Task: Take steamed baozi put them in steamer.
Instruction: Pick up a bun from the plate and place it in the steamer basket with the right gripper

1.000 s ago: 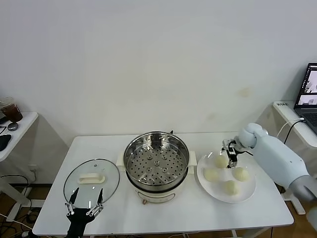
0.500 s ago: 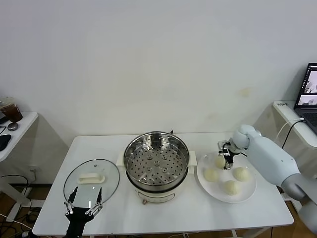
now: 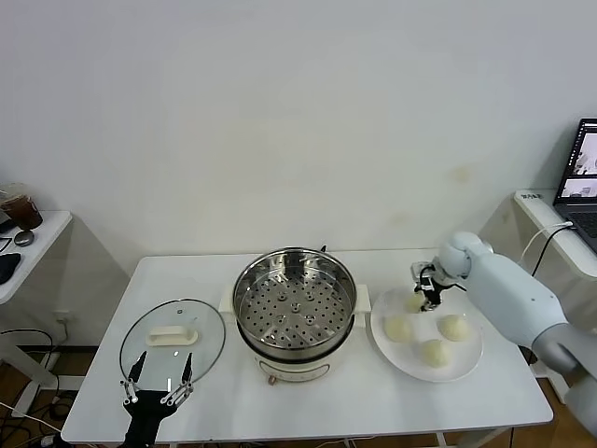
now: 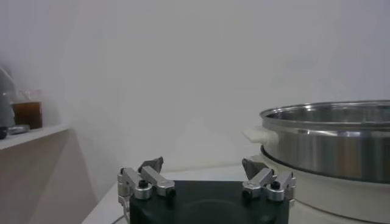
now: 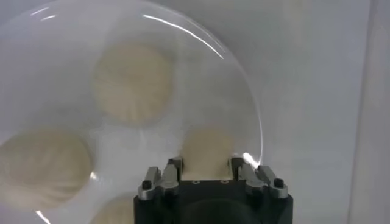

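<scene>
The right gripper [image 3: 427, 297] is seen at the back bun [image 3: 414, 302] on the white plate [image 3: 466, 359], its jaws closed in against the bun's sides; three more baozi [image 3: 435, 352] lie on the plate. The steamer [image 3: 295, 301] stands empty to the left. The soft bun could be pinched out of shape, or slipped from the narrow fingertips during the lift, if it is gripped off-centre. The left gripper [image 3: 157, 390] is parked, wide open and empty, near the glass lid [image 3: 173, 338].
</scene>
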Available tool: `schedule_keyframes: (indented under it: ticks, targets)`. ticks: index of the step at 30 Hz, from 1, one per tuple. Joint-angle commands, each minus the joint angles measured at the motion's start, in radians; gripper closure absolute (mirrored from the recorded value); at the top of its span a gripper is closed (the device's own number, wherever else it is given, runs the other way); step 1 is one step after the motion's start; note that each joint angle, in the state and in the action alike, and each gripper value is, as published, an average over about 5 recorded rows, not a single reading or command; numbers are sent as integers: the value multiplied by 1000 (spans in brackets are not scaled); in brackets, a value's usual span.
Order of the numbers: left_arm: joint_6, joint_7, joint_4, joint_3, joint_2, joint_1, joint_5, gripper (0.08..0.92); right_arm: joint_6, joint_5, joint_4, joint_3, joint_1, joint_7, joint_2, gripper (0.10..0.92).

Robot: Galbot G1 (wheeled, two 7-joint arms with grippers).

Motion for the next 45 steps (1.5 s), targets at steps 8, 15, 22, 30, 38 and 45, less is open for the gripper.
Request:
schedule_keyframes:
  ticks: [8, 15, 22, 30, 38, 45]
  targets:
    - [3, 2, -6, 5, 12, -11, -8, 177, 101, 363, 246, -288, 475, -125, -118, 532]
    - [3, 3, -9, 0, 28, -17, -25, 177, 223, 550, 258, -470, 688, -130, 50, 526]
    - [5, 3, -13, -18, 35, -25, -41, 177, 308, 586, 266, -557, 677, -116, 293, 517]
    - [6, 3, -19, -38, 34, -23, -43, 177, 488, 445, 246, -616, 602, -87, 423, 512]
    - [8, 3, -34, -47, 21, -20, -42, 177, 656, 174, 165, -618, 511, -13, 446, 493]
    - [8, 3, -34, -53, 17, -22, -42, 177, 753, 18, 80, -571, 455, 47, 459, 482]
